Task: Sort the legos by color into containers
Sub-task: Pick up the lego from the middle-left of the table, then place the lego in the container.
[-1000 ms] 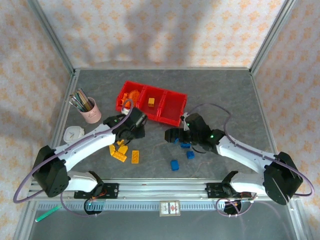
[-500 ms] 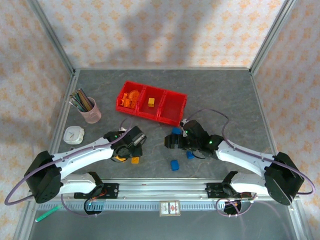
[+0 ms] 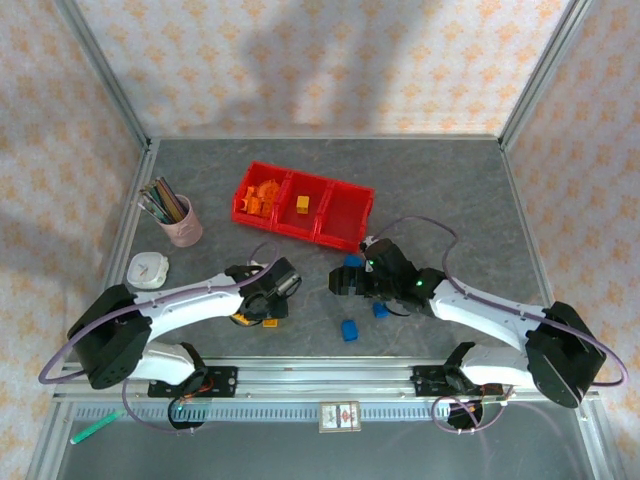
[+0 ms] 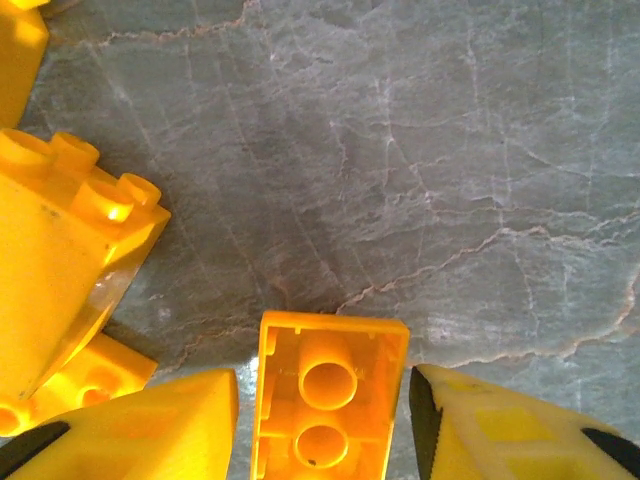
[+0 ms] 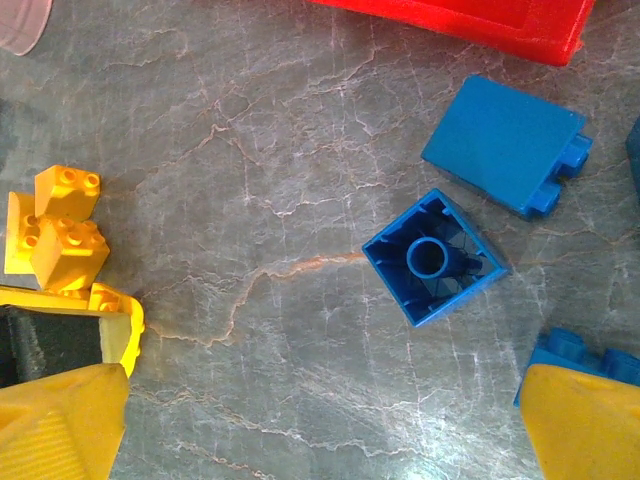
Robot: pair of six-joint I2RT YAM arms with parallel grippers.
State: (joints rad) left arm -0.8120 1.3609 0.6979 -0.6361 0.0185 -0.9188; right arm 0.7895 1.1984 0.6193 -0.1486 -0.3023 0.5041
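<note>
Left hand low over the table, fingers partly spread and flanking an overturned yellow brick; slim gap on one side, not pinched. Right hand spread wide above blue legos, holding nothing. Red containers side by side beyond; orange pieces fill the left bin.

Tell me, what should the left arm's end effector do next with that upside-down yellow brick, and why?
Probably close. The left end effector straddles the upside-down yellow brick lying on the table, with a slim gap showing on one side, so it does not look gripped yet. Squeezing shut would likely secure it for lifting.
</note>
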